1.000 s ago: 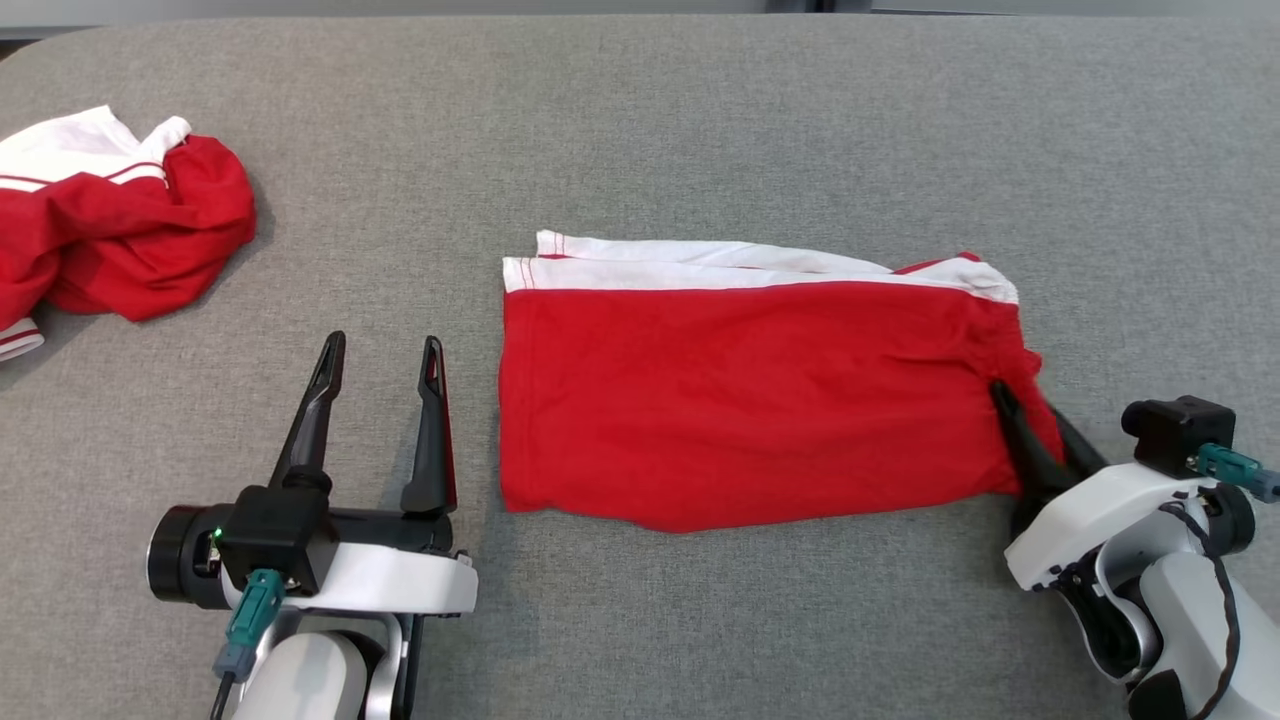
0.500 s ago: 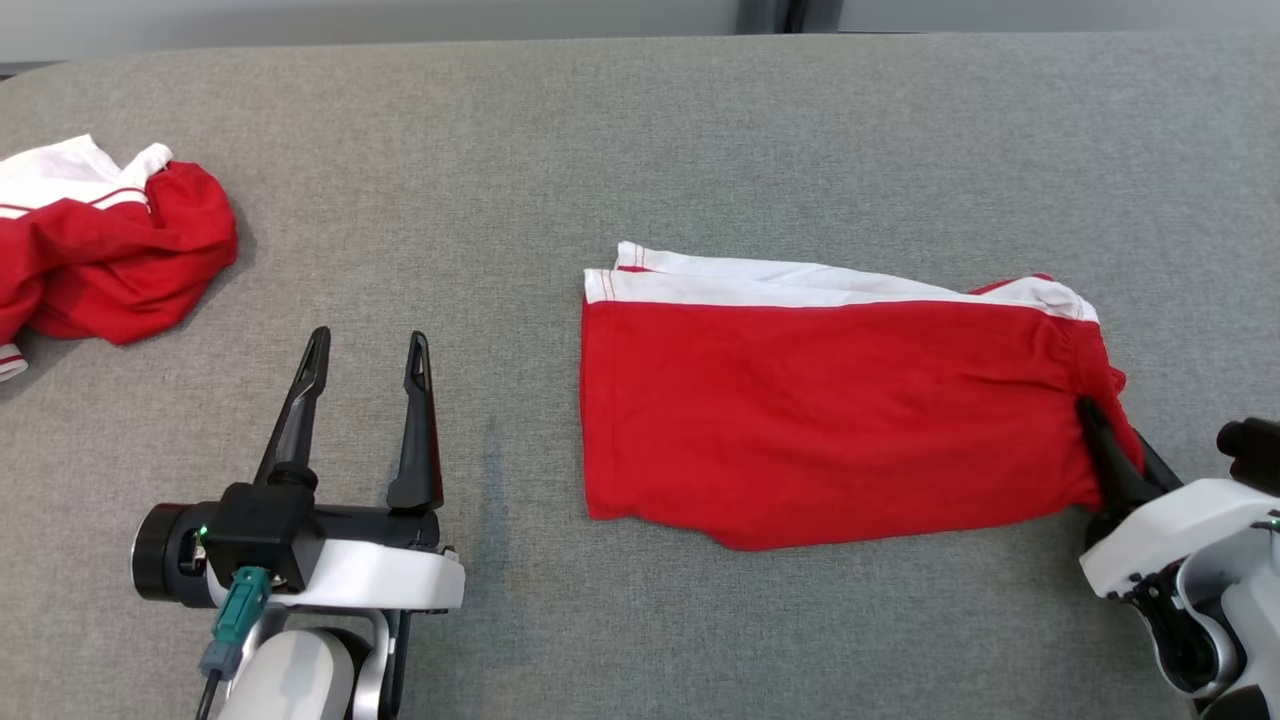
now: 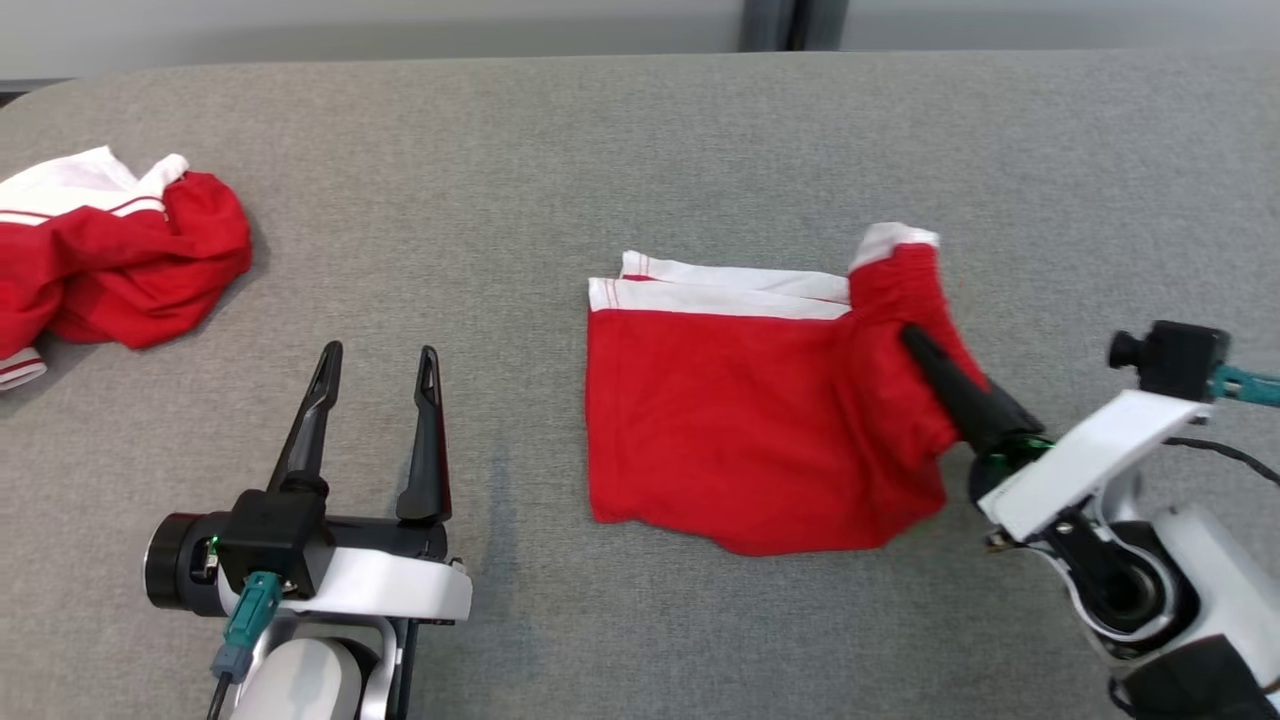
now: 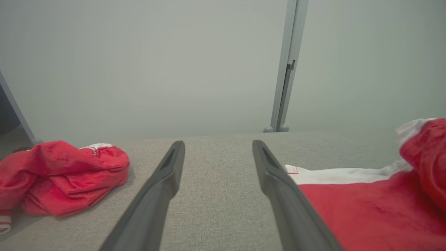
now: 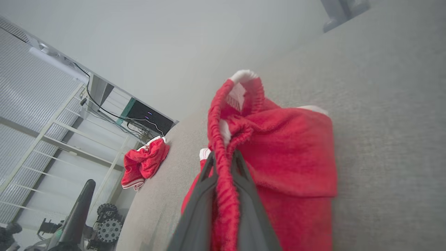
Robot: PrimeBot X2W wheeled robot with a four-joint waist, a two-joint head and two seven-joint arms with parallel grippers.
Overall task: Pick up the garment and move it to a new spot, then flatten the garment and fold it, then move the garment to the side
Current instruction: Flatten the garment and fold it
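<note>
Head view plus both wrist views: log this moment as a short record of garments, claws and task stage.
grey surface: carries both garments
folded garment: red with white band, mid-surface; right end raised and bunched
right claw: shut on the folded garment's gathered right edge
left claw: open, holding nothing, left of the folded garment, apart from it
crumpled garment: red and white heap, far left
task stage: garment looks folded; further fold likely under way
</note>
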